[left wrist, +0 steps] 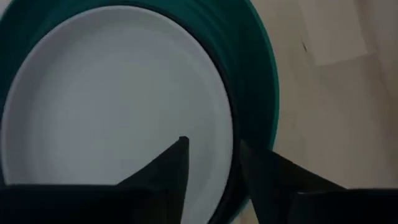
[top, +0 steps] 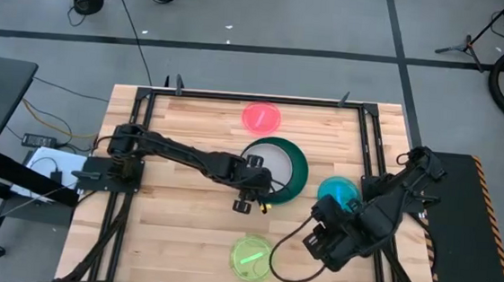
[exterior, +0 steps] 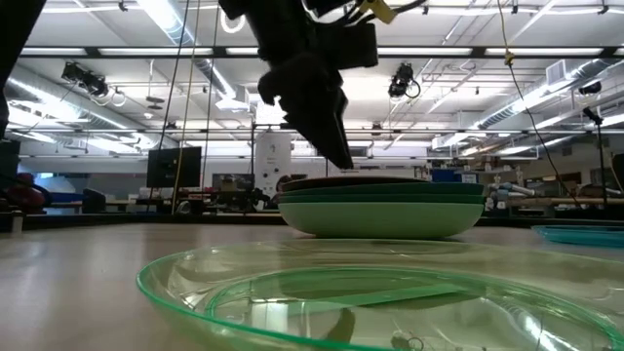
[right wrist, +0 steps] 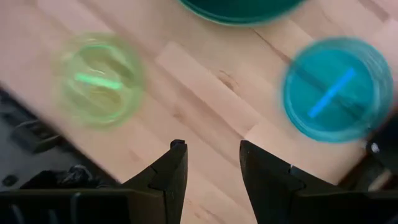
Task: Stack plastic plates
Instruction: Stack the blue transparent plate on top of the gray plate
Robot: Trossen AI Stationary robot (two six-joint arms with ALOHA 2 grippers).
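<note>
A stack of large plates sits mid-table, with a dark green rim (top: 298, 167) (left wrist: 258, 68) and a light grey plate (left wrist: 112, 106) lying in the top of it. In the low view the stack (exterior: 380, 210) shows green layers under a dark edge. My left gripper (top: 262, 189) (left wrist: 213, 165) (exterior: 341, 156) is open at the stack's near-left rim, one finger over the grey plate, one over the green rim. My right gripper (top: 318, 242) (right wrist: 213, 165) hangs open above bare wood between the yellow-green plate (top: 252, 256) (right wrist: 96, 78) and the cyan plate (top: 338, 191) (right wrist: 336, 90). A pink plate (top: 263, 117) lies by the far edge. My left gripper comes down on the stack's rim from above, slanting, its fingers (left wrist: 180, 168) standing either side of the grey plate's edge (left wrist: 230, 149). I cannot tell whether they touch it. The grey plate lies flat in the stack.
A black frame borders the wooden table (top: 183, 217). Bare wood lies at the left half and between the small plates. A black cable (top: 284, 252) loops from the right arm past the yellow-green plate. Both arm bases stand at the table's left and right edges.
</note>
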